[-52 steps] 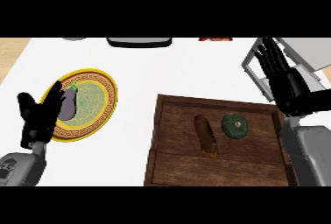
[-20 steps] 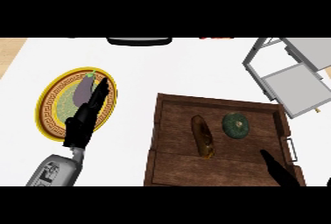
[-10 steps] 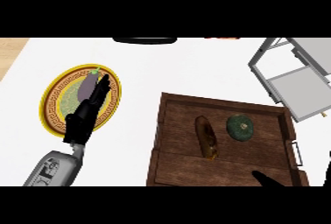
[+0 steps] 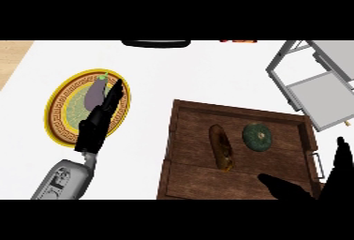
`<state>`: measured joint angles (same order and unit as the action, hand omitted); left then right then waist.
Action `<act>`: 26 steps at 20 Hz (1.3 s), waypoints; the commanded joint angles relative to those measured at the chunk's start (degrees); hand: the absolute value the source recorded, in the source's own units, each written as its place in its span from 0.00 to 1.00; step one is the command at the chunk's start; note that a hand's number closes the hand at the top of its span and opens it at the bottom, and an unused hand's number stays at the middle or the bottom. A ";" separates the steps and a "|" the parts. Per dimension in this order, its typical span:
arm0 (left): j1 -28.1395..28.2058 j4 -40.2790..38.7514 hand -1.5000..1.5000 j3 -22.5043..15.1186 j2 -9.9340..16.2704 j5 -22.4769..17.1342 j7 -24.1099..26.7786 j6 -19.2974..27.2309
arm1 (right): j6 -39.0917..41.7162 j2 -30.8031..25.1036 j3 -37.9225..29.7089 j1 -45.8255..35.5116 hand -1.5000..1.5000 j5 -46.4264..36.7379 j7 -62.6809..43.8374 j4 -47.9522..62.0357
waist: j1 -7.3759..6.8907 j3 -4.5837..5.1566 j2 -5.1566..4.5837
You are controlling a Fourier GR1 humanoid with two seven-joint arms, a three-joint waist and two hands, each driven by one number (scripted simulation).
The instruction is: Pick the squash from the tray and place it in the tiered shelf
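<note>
- Since a moment ago, the right hand [image 4: 325, 180] has risen into the near right corner, fingers spread wide, holding nothing.
- Squash [image 4: 258, 137] sits on the tray [image 4: 185, 154], right of the bread [image 4: 222, 147]; shelf [image 4: 314, 89] lies far right.
- Left hand [image 4: 100, 117] lies open over the plate [image 4: 61, 112].
- Best approach: reach forward and left, close around the squash, clear of the bread.

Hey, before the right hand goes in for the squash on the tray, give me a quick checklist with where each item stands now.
1. Round dark green squash lies on the brown wooden tray: ok.
2. Squash free of the long brown bread loaf beside it: ok, a gap shows.
3. Right hand open, holding nothing: ok.
4. Right hand over the squash: not ok, it is at the tray's near right corner.
5. Grey tiered shelf compartment free: cannot tell.
6. Left hand away from the tray: ok, over the yellow patterned plate.
</note>
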<state>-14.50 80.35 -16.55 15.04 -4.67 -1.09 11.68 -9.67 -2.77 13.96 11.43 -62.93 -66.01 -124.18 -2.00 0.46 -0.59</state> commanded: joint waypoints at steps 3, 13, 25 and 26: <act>1.51 -0.21 0.50 2.40 1.42 -0.97 1.58 -1.35 | 12.12 2.68 5.15 -12.67 0.00 -8.20 -19.05 0.21 | 0.65 -0.24 0.49; 2.59 0.17 0.50 1.51 0.34 0.35 1.05 -1.36 | 11.74 2.76 -0.38 -22.92 0.00 -6.32 -19.21 10.93 | 1.02 -0.35 0.42; 3.27 0.54 0.50 1.43 -1.12 1.57 0.70 -0.84 | 9.92 2.76 -2.25 -26.85 0.00 -4.57 -19.21 18.04 | 1.16 -0.38 0.56; 2.82 -0.63 0.50 2.33 -0.98 1.57 1.52 -0.79 | 12.56 2.76 -4.84 -27.94 0.00 -4.07 -19.21 16.12 | 1.68 -0.39 0.57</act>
<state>-11.82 80.83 -14.52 14.42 -3.68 -0.43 10.70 1.44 -0.09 10.38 -12.88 -67.91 -71.39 -108.67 -0.68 0.08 -0.02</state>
